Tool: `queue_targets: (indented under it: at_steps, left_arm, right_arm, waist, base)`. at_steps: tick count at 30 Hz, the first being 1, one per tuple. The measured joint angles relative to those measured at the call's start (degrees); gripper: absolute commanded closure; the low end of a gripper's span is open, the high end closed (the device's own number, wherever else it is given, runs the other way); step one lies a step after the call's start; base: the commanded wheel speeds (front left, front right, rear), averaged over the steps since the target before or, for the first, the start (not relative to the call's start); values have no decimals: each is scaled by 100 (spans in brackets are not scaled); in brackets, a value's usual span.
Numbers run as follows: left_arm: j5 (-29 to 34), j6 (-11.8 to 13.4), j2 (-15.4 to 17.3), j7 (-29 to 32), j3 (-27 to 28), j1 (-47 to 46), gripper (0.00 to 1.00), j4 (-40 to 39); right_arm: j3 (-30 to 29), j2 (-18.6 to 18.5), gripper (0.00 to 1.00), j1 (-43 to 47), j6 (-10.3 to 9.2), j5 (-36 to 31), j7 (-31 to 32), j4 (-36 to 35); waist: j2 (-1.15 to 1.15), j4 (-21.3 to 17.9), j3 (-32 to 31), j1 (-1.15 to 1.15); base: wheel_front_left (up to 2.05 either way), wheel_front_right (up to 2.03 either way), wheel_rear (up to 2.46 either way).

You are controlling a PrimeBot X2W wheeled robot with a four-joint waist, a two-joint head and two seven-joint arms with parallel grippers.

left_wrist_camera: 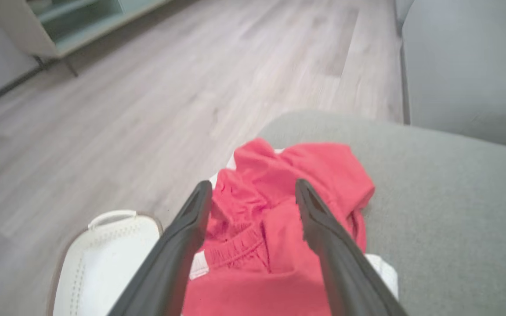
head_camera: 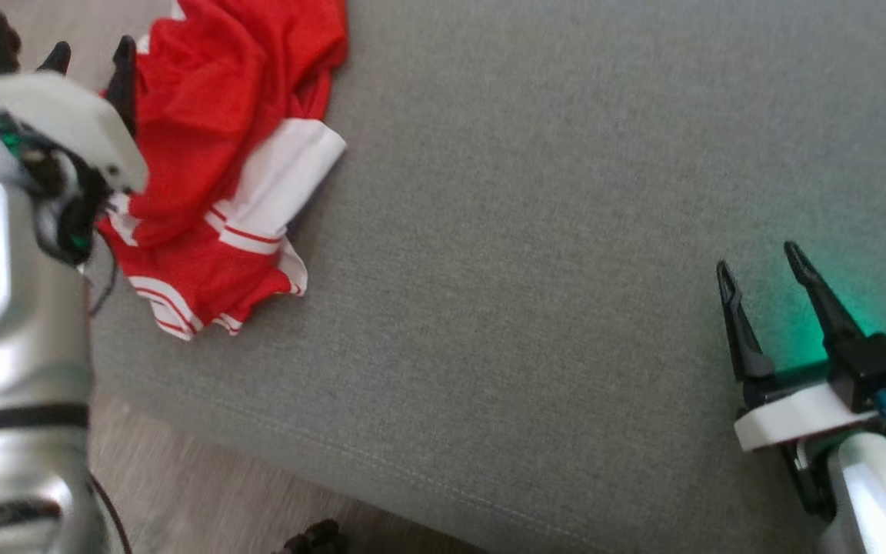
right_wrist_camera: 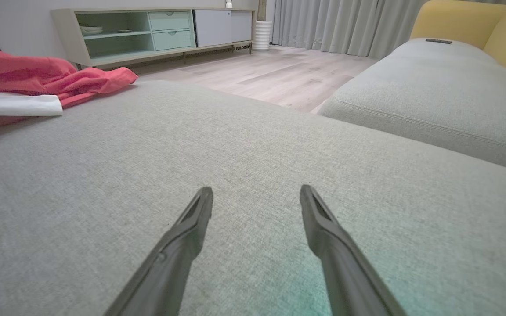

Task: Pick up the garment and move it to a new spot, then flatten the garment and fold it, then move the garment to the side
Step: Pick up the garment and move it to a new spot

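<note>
Nearest to the lens, two dark fingers of the left gripper point(left_wrist_camera: 253, 184), spread wide and holding nothing. Pointed down at the garment point(left_wrist_camera: 288, 206), a red piece with white bands, crumpled in a heap. Contact between tips and cloth: impossible to tell. Lying at the left corner of the grey cushion point(head_camera: 551, 269), close to its edge, with a white basket point(left_wrist_camera: 103, 259) on the floor just beside that corner. Right gripper point(head_camera: 757, 258) well apart from the cloth, low over bare cushion on the other side, also wide open and empty (a green glow on the fabric under it).

Judged as the very first step: picking up, with no grasp made. Moving, flattening and folding all not yet done. For the next move, probably needed: lowering the left fingers around a thick fold near the top of the heap, then closing firmly before lifting. Better to catch several layers at once, against slipping out on the way. Plenty of free cushion toward the middle for the new spot.
</note>
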Motion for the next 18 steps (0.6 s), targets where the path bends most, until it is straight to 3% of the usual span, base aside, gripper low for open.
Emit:
queue_targets:
  at_steps: [7, 13, 14, 15, 16, 18]
  left_arm:
    - [-493, -129, 527, 1772, -131, -825, 0, 1471]
    - [-714, -167, 686, 1941, -555, -1020, 0, 1784]
    - [-717, -166, 700, 1931, -669, -1036, 4, 1801]
    - [-759, -166, 700, 1925, -767, -1039, 67, 1820]
    - [-861, -169, 694, 1862, -806, -1039, 100, 1850]
    - [-917, -171, 730, 1660, -921, -1039, 100, 1895]
  right_arm:
    - [70, -68, 0, -293, 0, 1, -4, -103]
    - [-45, -156, 0, -398, 5, 14, -54, -314]
    - [-71, -164, 0, -400, 5, 15, -58, -346]
    - [-96, -168, 0, -402, 5, 15, -58, -377]
    - [-109, -169, 0, -408, 5, 15, -58, -400]
    - [-120, -168, 0, -414, 5, 15, -58, -410]
  waist:
    - [0, -235, 474, -3]
    - [0, -461, 756, -3]
    - [0, -485, 795, -3]
    - [0, -501, 826, -2]
    - [0, -512, 850, -2]
    - [0, -520, 859, -2]
  base:
    - [0, 0, 0]
    - [0, 0, 0]
    - [0, 0, 0]
    - [0, 0, 0]
    - [0, 0, 0]
    - [0, 0, 0]
